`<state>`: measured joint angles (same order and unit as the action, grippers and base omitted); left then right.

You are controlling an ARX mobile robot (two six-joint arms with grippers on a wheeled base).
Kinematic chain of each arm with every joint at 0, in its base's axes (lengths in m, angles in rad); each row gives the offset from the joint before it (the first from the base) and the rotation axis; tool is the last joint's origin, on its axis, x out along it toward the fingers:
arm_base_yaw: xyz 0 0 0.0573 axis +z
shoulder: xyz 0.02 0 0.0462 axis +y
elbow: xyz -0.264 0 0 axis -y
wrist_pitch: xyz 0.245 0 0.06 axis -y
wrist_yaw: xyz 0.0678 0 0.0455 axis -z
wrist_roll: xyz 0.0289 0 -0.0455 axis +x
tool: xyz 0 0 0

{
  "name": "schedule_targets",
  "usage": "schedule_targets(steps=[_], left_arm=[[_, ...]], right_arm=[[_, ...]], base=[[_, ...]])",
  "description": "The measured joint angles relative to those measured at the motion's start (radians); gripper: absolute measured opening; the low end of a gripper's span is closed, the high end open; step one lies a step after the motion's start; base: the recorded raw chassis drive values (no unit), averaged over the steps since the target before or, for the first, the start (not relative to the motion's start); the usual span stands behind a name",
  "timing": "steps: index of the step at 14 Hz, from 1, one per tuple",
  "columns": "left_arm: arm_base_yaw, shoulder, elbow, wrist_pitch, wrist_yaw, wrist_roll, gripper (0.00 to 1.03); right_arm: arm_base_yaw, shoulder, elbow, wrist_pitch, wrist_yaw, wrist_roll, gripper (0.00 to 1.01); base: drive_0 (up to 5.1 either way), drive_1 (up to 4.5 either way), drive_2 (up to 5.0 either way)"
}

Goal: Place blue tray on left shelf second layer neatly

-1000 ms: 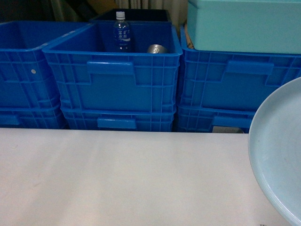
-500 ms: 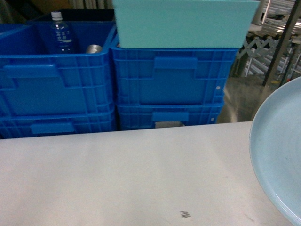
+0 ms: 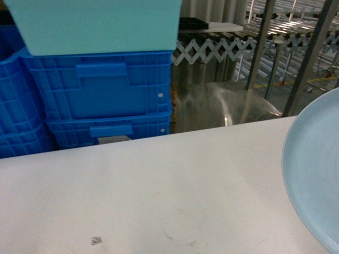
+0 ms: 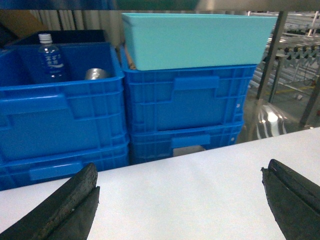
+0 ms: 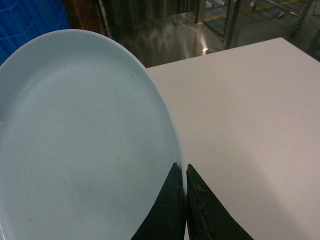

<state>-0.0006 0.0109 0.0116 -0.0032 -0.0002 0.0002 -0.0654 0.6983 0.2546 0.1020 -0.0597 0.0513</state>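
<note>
The right gripper sits at the bottom centre of the right wrist view, its two dark fingers pressed together on the rim of the blue tray, which fills the left two thirds of that frame, held above the white table. In the head view the same tray shows only as a pale curved edge at the lower right of the frame, over the table's right side. The left gripper appears in the left wrist view with its fingers spread wide, one at the lower left corner and one at the lower right, holding nothing above the table. Beyond the table's far edge, stacked blue crates stand at the upper left of the head view with a turquoise container resting on top. One crate, at the left of the left wrist view, holds a water bottle and a metal can. Farthest back, in the upper right of the head view, steel racks with rollers stand on a shiny floor.
</note>
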Motion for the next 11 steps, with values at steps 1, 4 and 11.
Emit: schedule_targets(steps=[1, 4, 11], left_arm=[[0.000, 0.000, 0.000, 0.000, 0.000, 0.000, 0.98], [0.000, 0.000, 0.000, 0.000, -0.001, 0.000, 0.98], [0.000, 0.000, 0.000, -0.001, -0.001, 0.000, 0.98]], right_arm=[[0.000, 0.000, 0.000, 0.001, 0.000, 0.000, 0.02], [0.000, 0.000, 0.000, 0.002, 0.002, 0.000, 0.02], [0.001, 0.000, 0.000, 0.003, 0.001, 0.000, 0.02]], base=[[-0.7, -0.68, -0.7], [3.4, -4.04, -4.0], [3.4, -4.09, -4.1]])
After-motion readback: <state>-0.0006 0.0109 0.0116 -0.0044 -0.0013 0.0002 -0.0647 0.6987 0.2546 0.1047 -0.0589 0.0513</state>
